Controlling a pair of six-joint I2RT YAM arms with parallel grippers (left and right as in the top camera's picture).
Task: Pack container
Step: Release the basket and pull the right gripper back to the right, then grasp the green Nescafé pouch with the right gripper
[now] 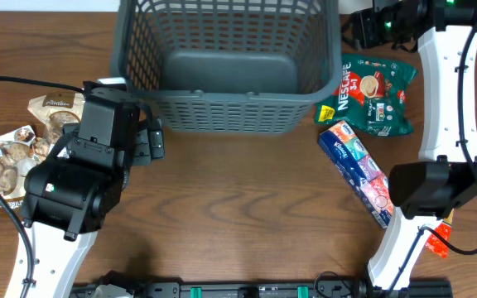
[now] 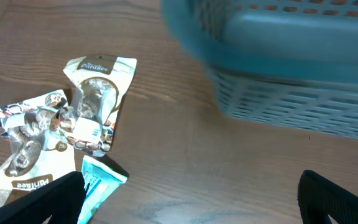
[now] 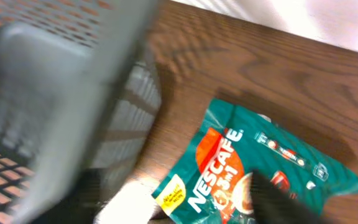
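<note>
The container [image 1: 222, 116] is a large dark grey slatted basket at the top middle of the table, and its bottom shows bare. It also shows in the left wrist view [image 2: 291, 106] and in the right wrist view [image 3: 55, 93]. My left gripper [image 1: 151, 141] is open and empty, high up by the basket's front left corner; in its wrist view [image 2: 191, 202] a teal packet [image 2: 101, 180] lies beside the left finger. My right gripper [image 1: 356, 31] is open by the basket's right side, above a green Nescafe packet [image 1: 371, 93], which also shows in its wrist view [image 3: 229, 174].
Two beige snack packets [image 1: 52, 114] [image 1: 7, 157] lie at the left edge, also in the left wrist view [image 2: 95, 99] [image 2: 27, 134]. A blue tissue pack [image 1: 358, 170] lies right of centre. A small red-orange item [image 1: 439, 237] sits by the right arm's base.
</note>
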